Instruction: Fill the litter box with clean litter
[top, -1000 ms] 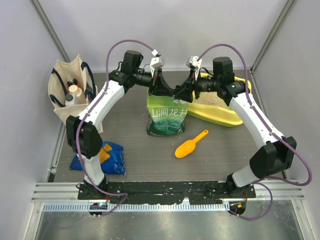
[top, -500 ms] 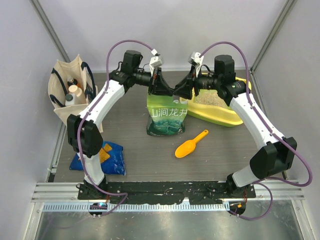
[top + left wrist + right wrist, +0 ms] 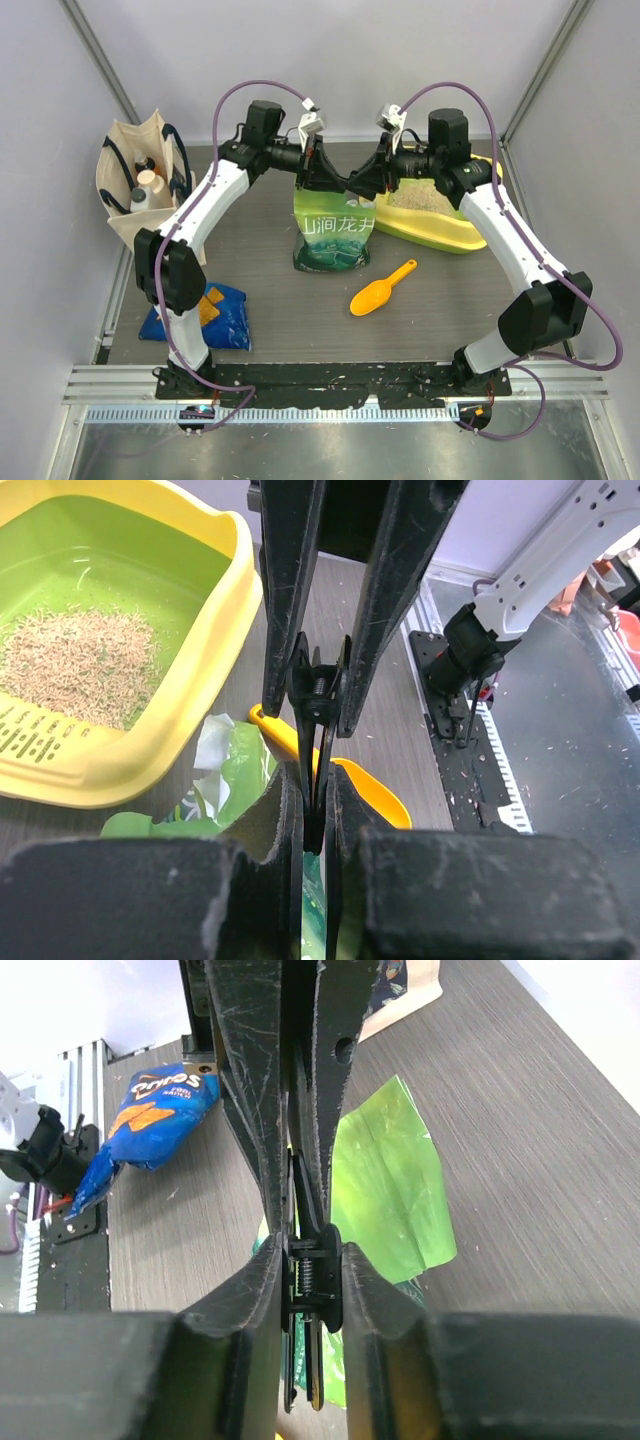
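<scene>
The litter box (image 3: 445,238), yellow rim and green basin, stands at the back right with a patch of clean litter (image 3: 415,200) in it. It also shows in the left wrist view (image 3: 120,770) with the litter (image 3: 85,665). A green pouch (image 3: 335,235) stands upright left of the box, with a black spring clip (image 3: 342,183) at its top. My left gripper (image 3: 326,180) and right gripper (image 3: 358,185) meet there from either side. In the wrist views the left gripper (image 3: 314,790) and the right gripper (image 3: 308,1265) are each shut on the clip (image 3: 312,1275).
An orange scoop (image 3: 382,288) lies on the table in front of the pouch. A blue Doritos bag (image 3: 205,315) lies at the front left. A cloth tote (image 3: 140,185) with bottles stands at the back left.
The right wrist has risen and tilted a little while staying on the clip. The left arm and the pouch have not visibly moved.
</scene>
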